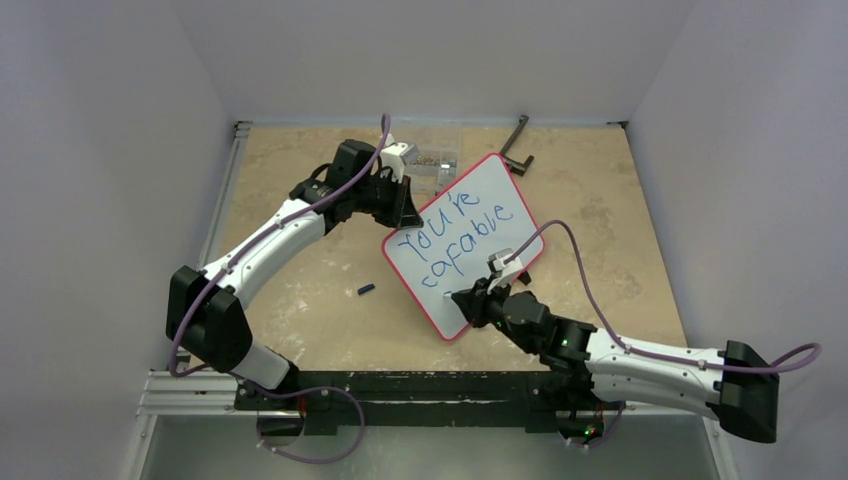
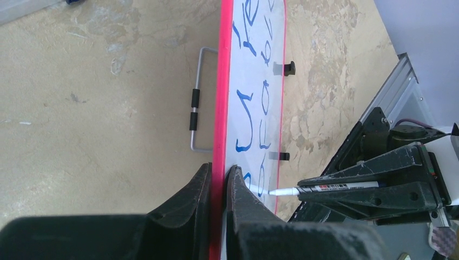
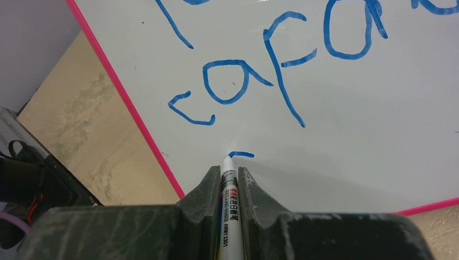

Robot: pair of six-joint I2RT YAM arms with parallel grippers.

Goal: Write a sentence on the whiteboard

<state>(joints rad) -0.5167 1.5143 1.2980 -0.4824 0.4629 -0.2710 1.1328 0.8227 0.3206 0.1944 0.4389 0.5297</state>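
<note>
**Marker tip on the board beneath "capable"**

The sentence (image 1: 455, 235) reads "You're capable" in two slanted blue lines, with one short stroke begun below them. It is on the whiteboard (image 1: 432, 303), which sits turned diagonally around the middle of the surface (image 1: 300, 320). The right fingers (image 3: 254, 195) are clamped on a white marker (image 3: 229, 206), its tip touching that short stroke. The left fingers (image 2: 189, 203) pinch the board's red frame. A small blue cap (image 1: 366, 290) lies just left of the board.

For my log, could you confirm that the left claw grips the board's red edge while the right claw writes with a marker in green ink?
Not quite: the ink is blue, not green, as the right wrist view shows. The left claw grips the board's red edge while the right claw writes with a marker.
</note>
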